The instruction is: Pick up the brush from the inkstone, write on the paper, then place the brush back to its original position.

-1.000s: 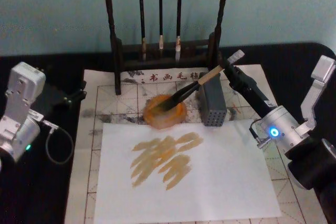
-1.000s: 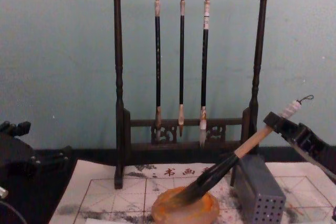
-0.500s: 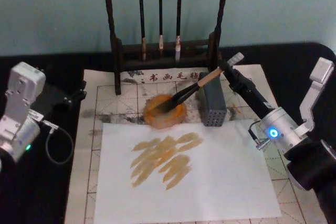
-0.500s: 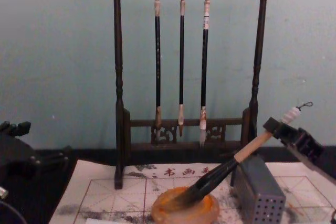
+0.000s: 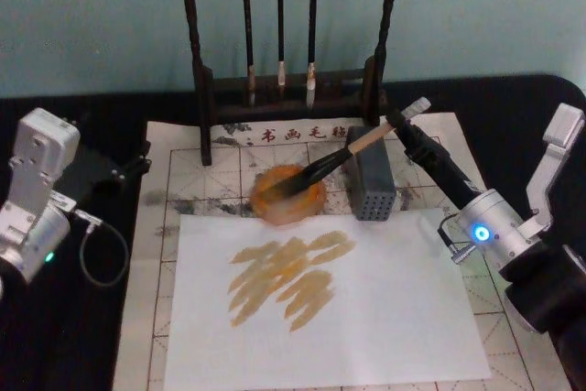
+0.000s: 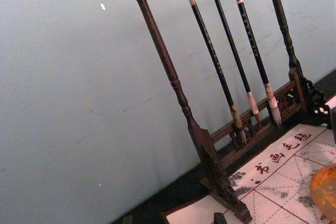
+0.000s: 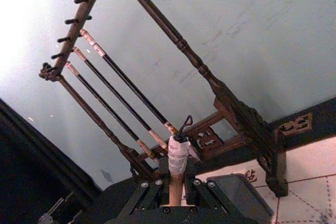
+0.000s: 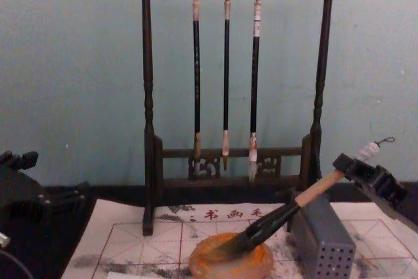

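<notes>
One brush (image 5: 341, 154) lay slanted, its dark bristles in the single inkstone (image 5: 311, 208) and its handle rising over one grey perforated block (image 5: 371, 182). The right gripper (image 5: 396, 122) was clamped on the handle near the white end (cord loop showing). The inkstone stood on the gridded paper (image 5: 188, 180), beside one white sheet (image 5: 385, 299). Three thin brushes (image 8: 225, 76) hung behind, and the left arm (image 5: 37, 194) sat parked at left.

Right gripper (image 5: 396, 122): easing downward and drawing slightly back toward the robot, fingers clamped on the handle.
Brush (image 5: 328, 163): tilting flatter than a second ago, its white wrapped end sinking lower against the wall behind.
Handle: coming down close over the top of the grey block (image 5: 370, 184).
</notes>
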### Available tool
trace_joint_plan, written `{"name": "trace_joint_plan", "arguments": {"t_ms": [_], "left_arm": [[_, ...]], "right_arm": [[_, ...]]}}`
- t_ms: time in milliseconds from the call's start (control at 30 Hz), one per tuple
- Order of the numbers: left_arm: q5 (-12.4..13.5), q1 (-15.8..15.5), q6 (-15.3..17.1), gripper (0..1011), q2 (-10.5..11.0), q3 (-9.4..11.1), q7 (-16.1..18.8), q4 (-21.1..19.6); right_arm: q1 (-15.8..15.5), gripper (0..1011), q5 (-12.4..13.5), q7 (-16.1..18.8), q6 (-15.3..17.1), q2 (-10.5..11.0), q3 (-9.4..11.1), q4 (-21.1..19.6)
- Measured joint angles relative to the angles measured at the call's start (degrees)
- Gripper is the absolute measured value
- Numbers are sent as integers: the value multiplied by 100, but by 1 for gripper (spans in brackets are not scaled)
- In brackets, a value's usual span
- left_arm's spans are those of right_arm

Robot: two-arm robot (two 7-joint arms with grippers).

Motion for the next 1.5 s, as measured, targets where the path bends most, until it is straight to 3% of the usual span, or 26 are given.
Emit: {"name": "trace_joint_plan", "arguments": {"t_ms": [1500], "left_arm": [[0, 0, 0, 1001, 0, 0, 0, 0]], "right_arm": [[-58, 175, 8, -58, 108, 74, 31, -11]]}}
